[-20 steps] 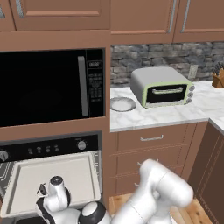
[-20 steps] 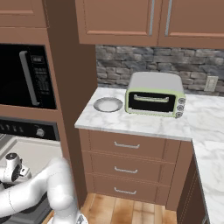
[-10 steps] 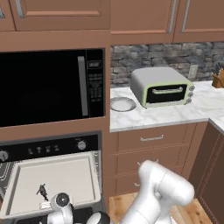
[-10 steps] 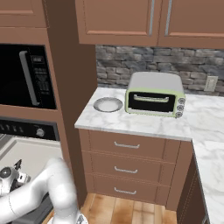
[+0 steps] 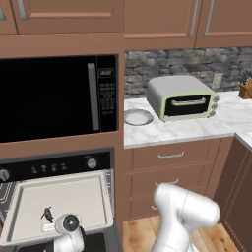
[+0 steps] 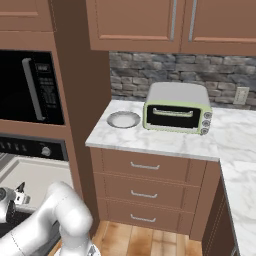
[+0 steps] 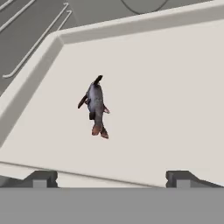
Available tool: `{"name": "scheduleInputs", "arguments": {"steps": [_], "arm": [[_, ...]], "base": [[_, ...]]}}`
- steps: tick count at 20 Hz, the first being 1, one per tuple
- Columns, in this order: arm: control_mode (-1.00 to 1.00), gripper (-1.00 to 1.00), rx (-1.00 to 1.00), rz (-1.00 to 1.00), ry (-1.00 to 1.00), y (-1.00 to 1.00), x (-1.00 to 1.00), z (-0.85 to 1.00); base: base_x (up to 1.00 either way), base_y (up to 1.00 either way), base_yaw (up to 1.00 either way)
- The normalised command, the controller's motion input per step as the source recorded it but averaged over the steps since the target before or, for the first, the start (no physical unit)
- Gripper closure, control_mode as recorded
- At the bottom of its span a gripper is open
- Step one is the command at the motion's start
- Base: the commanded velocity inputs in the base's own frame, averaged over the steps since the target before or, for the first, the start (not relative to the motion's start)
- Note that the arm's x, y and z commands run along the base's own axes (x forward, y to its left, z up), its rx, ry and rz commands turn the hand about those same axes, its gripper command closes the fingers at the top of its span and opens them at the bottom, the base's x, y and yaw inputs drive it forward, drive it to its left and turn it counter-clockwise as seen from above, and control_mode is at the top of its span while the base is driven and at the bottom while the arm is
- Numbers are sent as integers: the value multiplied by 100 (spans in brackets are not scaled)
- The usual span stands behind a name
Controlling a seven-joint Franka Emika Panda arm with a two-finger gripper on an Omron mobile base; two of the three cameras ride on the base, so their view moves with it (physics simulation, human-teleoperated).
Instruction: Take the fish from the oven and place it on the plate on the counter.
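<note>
Fish [image 7: 96, 106] — slender, dark grey with a reddish tail, lying loose on the pale, smooth tray [image 5: 74, 197] drawn out of the black oven [image 5: 54, 167]. Pincer [image 7: 109, 178] — open wide, empty, fingertips [image 7: 41, 178] low over the tray's near rim, short of the fish; white arm folded low, wrist at the tray's front edge. The hand view gives the fish's colouring; the left base view reduces it to a dark speck. Plate [image 6: 123, 119] — round, shallow, grey-white, bare, on the veined marble counter [image 6: 165, 142], just beside the grey-green toaster oven [image 6: 177, 108].
</note>
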Motion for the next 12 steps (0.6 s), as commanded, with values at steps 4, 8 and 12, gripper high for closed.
{"name": "scheduleInputs", "arguments": {"steps": [4,8,12], "arm": [[-100,-100,-7,8,40,3,0,50],[-100,-100,-15,7,36,4,0,2],[-100,-100,-2,1,0,0,4,-14]], "base": [[0,0,0],[0,0,0],[0,0,0]]}}
